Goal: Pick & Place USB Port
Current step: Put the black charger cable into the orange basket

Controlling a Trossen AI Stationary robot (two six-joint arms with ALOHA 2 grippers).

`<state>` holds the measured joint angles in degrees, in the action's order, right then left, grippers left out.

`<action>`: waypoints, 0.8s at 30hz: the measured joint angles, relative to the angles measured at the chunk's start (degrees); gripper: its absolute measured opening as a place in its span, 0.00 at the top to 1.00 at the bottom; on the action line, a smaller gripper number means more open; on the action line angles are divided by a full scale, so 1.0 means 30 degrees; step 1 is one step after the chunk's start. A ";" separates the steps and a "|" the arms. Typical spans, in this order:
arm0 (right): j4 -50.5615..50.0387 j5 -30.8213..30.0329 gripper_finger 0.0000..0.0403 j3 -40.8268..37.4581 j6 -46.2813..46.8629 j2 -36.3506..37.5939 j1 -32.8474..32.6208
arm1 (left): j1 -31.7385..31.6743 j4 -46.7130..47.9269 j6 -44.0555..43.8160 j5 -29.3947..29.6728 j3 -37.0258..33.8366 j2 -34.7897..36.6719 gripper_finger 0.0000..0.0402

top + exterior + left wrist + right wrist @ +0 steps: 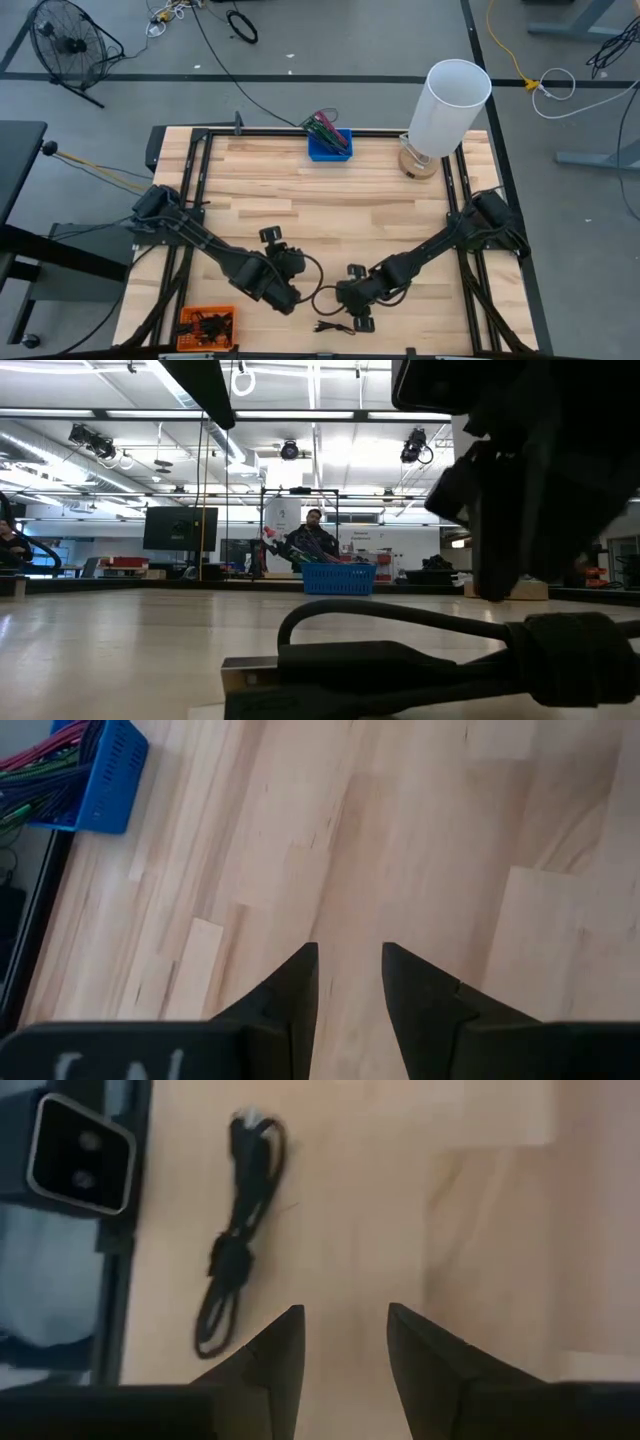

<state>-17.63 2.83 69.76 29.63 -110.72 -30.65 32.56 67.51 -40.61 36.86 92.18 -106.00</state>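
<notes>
The black USB cable (235, 1245) lies coiled flat on the wood near the table's near edge (333, 326). In the low view it fills the foreground, with its metal plug (250, 675) pointing left. My right gripper (345, 1312) is open above bare wood beside the cable and touches nothing (350, 297). My left gripper (350, 952) is open over bare wood to the left of it (284, 264). The blue bin (329, 141), with coloured cables in it, stands at the far edge.
A tall white cylinder on a round wooden base (445, 108) stands at the far right. An orange box (207, 327) sits at the near left corner. The low camera (80, 1155) is on the near rail beside the cable. Bare wood lies between the arms and the bin.
</notes>
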 joint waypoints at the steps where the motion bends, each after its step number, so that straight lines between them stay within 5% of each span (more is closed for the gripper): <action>1: 0.0218 0.0298 0.64 0.0000 0.0005 -0.0144 -0.0003 | 0.0000 0.0000 -0.0004 0.0000 0.0000 0.0000 0.71; 10: 0.2328 0.2556 0.64 -0.0007 0.0970 -0.0574 -0.0127 | 0.0160 0.0000 -0.0018 -0.0007 0.0000 0.0000 0.71; 24: 0.2635 0.2286 0.55 -0.0009 0.1418 -0.1260 -0.0592 | 0.0153 0.0000 -0.0040 -0.0192 0.0000 0.0000 0.71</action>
<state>-9.72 9.69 69.73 33.88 -114.50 -32.43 33.01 67.51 -40.73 36.29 92.18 -106.00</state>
